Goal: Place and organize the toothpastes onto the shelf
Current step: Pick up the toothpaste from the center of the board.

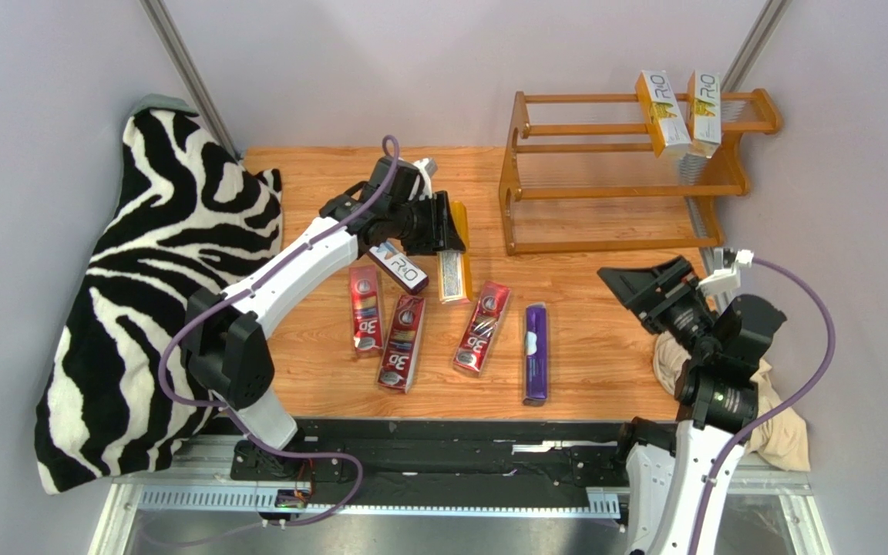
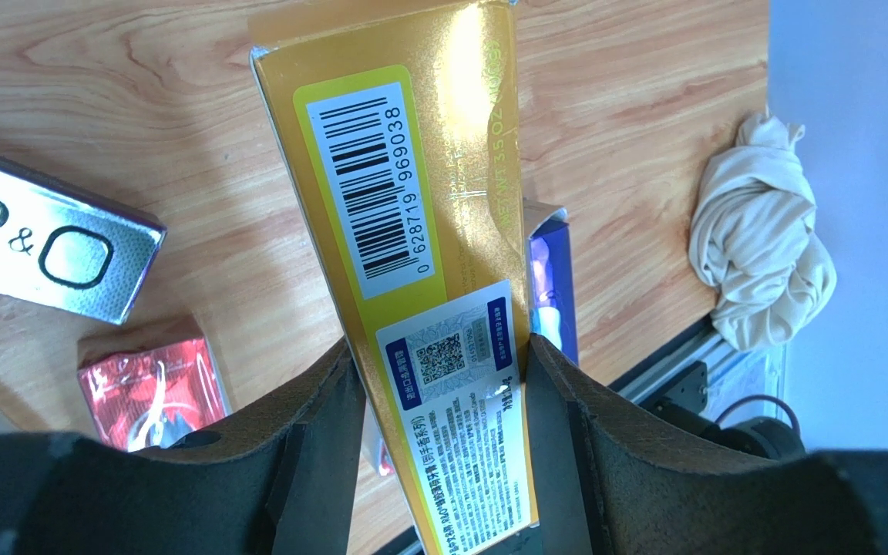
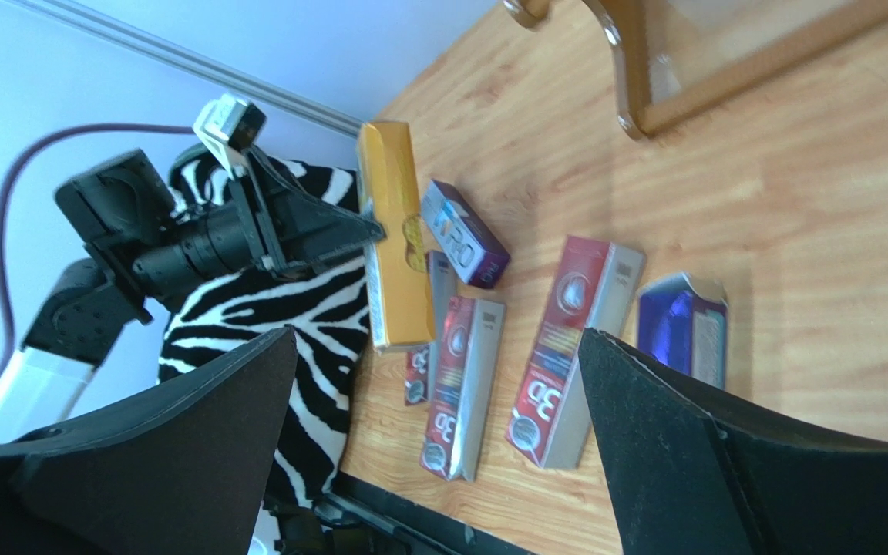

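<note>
Within left claw, gold carton pinched, barcode showing; right claw gapes empty.

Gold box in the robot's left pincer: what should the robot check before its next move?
1. Grip: the left pincer is shut on the gold box, with one finger on each side: ok.
2. Gold box lifted off the table: ok.
3. Neighbour: the purple box lies on the table, well below the gold box. They are apart: ok.
4. Room on the shelf: only two white boxes stand on it, at the right end of the top tier: ok.
5. Right pincer open and holding nothing: ok.
</note>
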{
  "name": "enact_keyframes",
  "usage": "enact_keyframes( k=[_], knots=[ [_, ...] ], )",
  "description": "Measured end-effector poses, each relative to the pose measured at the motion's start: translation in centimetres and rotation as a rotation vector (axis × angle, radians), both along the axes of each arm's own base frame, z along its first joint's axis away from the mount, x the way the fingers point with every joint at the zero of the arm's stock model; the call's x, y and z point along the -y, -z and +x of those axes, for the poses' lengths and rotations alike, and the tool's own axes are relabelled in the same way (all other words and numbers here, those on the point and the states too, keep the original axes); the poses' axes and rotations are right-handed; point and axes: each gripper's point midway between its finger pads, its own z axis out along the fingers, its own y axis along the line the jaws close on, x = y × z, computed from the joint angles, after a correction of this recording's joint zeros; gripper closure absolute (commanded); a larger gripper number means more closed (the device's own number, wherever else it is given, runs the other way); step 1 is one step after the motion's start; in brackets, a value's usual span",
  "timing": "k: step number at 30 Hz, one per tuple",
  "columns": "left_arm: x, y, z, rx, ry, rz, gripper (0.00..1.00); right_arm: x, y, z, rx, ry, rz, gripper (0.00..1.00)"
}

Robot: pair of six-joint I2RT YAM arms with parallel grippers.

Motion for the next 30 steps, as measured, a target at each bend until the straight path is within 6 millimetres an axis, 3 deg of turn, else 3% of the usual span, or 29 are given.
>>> enact_keyframes(
  k=[6,9,12,20,26,30],
  knots=[
    [-0.9,-2.3,-1.3,0.036,0.007,-0.015,0.52,-1.4,-5.7,1.2,0.088,-0.057,-0.030,0.04],
    [-1.5,-3.6,-2.0,0.054,0.007,-0.021,0.52,-3.7,-7.7,1.4,0.120,-0.135,-0.040,0.04],
    [-2.1,-5.0,-2.7,0.082,0.001,-0.026,0.51,-7.4,-8.5,0.8,0.132,-0.252,-0.044,0.04],
    [-4.0,-8.1,-4.2,0.157,-0.022,-0.026,0.51,-15.3,-5.4,-1.0,0.073,-0.432,-0.076,0.04],
    [-4.3,-8.6,-4.7,0.161,-0.022,-0.029,0.51,-21.3,-1.0,-2.1,-0.008,-0.510,-0.148,0.04],
    [-4.5,-8.7,-5.2,0.160,-0.016,-0.037,0.51,-23.9,0.8,-2.1,-0.032,-0.520,-0.179,0.06]
  ],
)
